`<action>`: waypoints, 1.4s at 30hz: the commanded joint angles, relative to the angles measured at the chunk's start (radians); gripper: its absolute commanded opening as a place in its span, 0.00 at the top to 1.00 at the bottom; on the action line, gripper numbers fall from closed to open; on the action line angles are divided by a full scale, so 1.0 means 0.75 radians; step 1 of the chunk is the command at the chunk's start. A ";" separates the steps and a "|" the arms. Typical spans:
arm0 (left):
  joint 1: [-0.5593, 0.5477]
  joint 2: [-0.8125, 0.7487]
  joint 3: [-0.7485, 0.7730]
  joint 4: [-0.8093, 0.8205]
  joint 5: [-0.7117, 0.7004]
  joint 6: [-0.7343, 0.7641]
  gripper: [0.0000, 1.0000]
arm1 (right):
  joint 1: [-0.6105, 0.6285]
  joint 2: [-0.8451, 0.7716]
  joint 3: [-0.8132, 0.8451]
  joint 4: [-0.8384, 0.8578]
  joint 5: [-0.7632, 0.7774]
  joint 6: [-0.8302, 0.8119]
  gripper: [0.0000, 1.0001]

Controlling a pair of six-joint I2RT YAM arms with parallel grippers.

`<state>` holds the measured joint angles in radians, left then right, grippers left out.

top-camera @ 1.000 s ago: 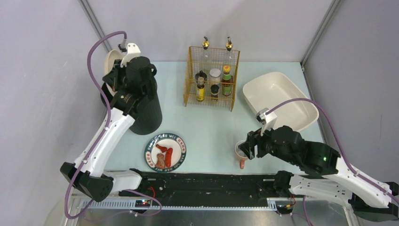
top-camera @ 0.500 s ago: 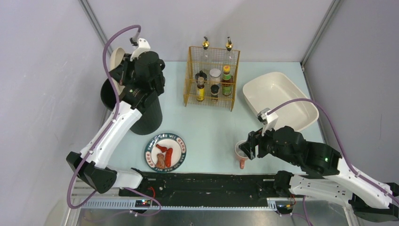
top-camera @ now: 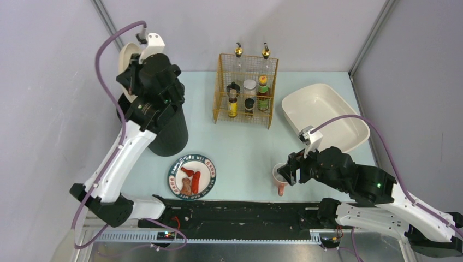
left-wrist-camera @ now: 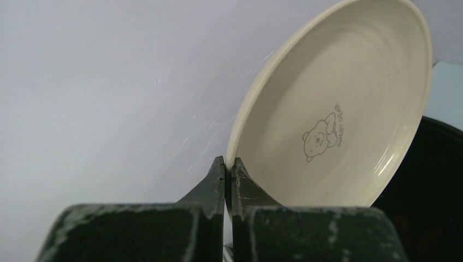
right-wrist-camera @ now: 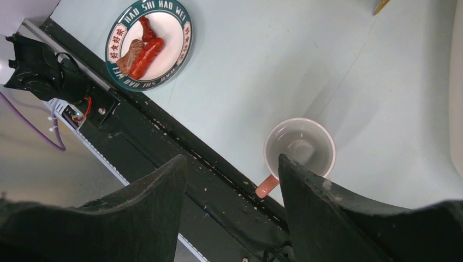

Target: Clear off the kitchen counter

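My left gripper [left-wrist-camera: 228, 162] is shut on the rim of a cream plate [left-wrist-camera: 338, 103] with a bear print. It holds the plate on edge, high at the back left [top-camera: 127, 59], over a black bin [top-camera: 170, 134]. On the kitchen counter [top-camera: 240, 147] lies a green-rimmed plate [top-camera: 173, 177] holding red sausages [right-wrist-camera: 146, 49]. A pink mug [top-camera: 279, 176] stands near the front rail. My right gripper [right-wrist-camera: 232, 159] hovers open above the mug [right-wrist-camera: 300, 146], which is empty, its handle toward the rail.
A yellow wire rack [top-camera: 245, 90] with bottles stands at the back centre. A white oval tub [top-camera: 322, 114] sits at the back right. The black rail [top-camera: 235, 210] runs along the front edge. Grey walls close in the sides.
The left arm swung the held plate a little right and up, then back left over the bin. The right arm and the mug have not moved.
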<state>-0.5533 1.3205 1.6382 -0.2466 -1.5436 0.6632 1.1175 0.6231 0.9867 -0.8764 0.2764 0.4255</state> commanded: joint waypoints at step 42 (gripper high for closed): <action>-0.112 -0.425 -0.146 -0.627 1.831 -1.409 1.00 | 0.005 0.284 0.437 0.249 0.097 -0.096 0.26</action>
<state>-0.6651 1.0138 1.5757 -0.7109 -0.3649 -0.2523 1.1175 0.8234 1.2472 -0.7620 0.2832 0.3878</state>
